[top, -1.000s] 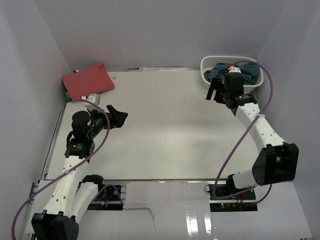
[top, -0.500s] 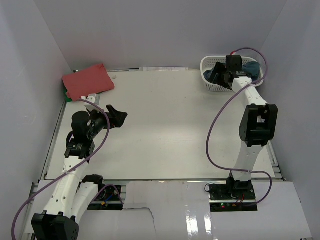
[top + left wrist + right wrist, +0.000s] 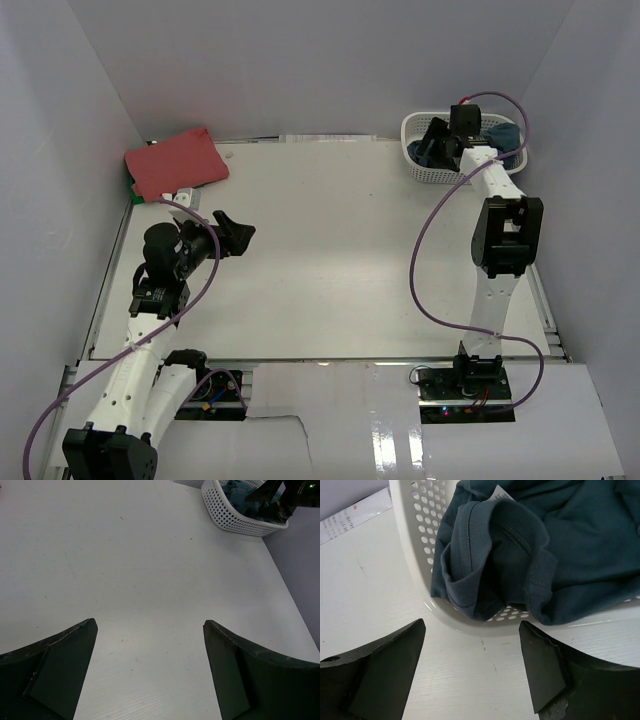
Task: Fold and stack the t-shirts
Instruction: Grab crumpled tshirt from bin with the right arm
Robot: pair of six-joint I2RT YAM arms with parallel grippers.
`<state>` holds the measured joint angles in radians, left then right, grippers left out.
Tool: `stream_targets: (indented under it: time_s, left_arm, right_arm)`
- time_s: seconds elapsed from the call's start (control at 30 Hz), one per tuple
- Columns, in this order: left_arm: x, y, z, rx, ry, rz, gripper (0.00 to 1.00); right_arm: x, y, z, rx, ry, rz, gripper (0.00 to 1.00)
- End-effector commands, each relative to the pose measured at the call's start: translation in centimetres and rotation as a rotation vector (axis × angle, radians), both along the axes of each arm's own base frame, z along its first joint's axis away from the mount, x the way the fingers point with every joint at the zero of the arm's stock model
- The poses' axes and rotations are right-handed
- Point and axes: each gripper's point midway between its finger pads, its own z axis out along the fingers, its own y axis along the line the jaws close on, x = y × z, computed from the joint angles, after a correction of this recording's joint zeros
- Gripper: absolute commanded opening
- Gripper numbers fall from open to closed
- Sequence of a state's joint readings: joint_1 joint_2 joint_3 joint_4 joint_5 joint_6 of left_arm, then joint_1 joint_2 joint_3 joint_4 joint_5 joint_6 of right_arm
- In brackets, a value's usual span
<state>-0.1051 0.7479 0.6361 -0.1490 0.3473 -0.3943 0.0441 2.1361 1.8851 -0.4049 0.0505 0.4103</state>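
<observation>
1. Done so far, as I judge it: the red t-shirt [image 3: 175, 163] lies flat and squared off like a finished fold, on the table [image 3: 330, 260] well beyond the left gripper [image 3: 150, 630] and off to that gripper's left; it looks like the start of the stack.
2. Left to do: the blue t-shirt [image 3: 560, 545] is bunched up in the white basket [image 3: 415, 530], with a sleeve and hem lying inside against the near rim; it lies just ahead of and below the right gripper [image 3: 471, 640], with its small white neck label [image 3: 502, 492] at the far side; it has not yet been lifted out, spread, folded or set on the red one.
3. The task seems to be about halfway, with one shirt finished and one not begun.
4. Right gripper: its fingers stand apart above the near rim of the basket and nothing is between them; the cloth is near but not gripped.
5. Left gripper: its fingers are spread wide over bare table and hold nothing; the basket sits far ahead of it, to its right.
6. Count: two t-shirts in view, one red and one blue; whether another lies hidden under the blue one I cannot tell; one basket; two grippers; a thin sliver of something green [image 3: 133, 190] shows at the near edge of the red shirt, too small to identify.
</observation>
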Motion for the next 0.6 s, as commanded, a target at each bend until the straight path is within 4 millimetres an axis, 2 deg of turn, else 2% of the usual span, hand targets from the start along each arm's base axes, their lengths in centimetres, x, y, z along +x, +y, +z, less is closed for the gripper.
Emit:
stream_targets:
  time_s: [0.0, 0.1, 0.17, 0.27, 0.33, 0.43, 0.5, 0.53, 0.57]
  left_arm:
    - [0.1, 0.1, 0.8, 0.012, -0.029, 0.005, 0.98]
    - [0.1, 0.1, 0.7, 0.013, -0.026, 0.005, 0.98]
    - [0.1, 0.1, 0.7, 0.012, -0.024, 0.006, 0.98]
    - [0.1, 0.2, 0.5, 0.016, -0.022, 0.01, 0.98]
    - [0.2, 0.2, 0.5, 0.016, -0.021, 0.01, 0.98]
    - [0.3, 0.2, 0.4, 0.018, -0.017, 0.011, 0.98]
    - [0.3, 0.2, 0.3, 0.017, -0.013, 0.012, 0.98]
    - [0.3, 0.2, 0.4, 0.019, -0.014, 0.013, 0.98]
    - [0.4, 0.3, 0.3, 0.021, -0.013, 0.014, 0.98]
  right_arm:
    - [2.0, 0.2, 1.8, 0.045, -0.081, 0.006, 0.81]
    - [2.7, 0.2, 1.5, 0.053, -0.093, 0.0, 0.71]
    - [3.2, 0.2, 1.0, 0.055, -0.088, -0.002, 0.69]
    - [3.9, 0.9, 1.3, 0.079, -0.11, 0.03, 0.68]
    - [4.2, 0.9, 1.4, 0.079, -0.119, 0.03, 0.58]
    - [4.9, 1.2, 1.5, 0.091, -0.144, 0.051, 0.51]
    - [5.0, 1.4, 1.4, 0.106, -0.146, 0.062, 0.35]
    - [5.2, 1.7, 1.4, 0.114, -0.149, 0.071, 0.2]
    - [5.3, 1.9, 1.7, 0.136, -0.158, 0.09, 0.12]
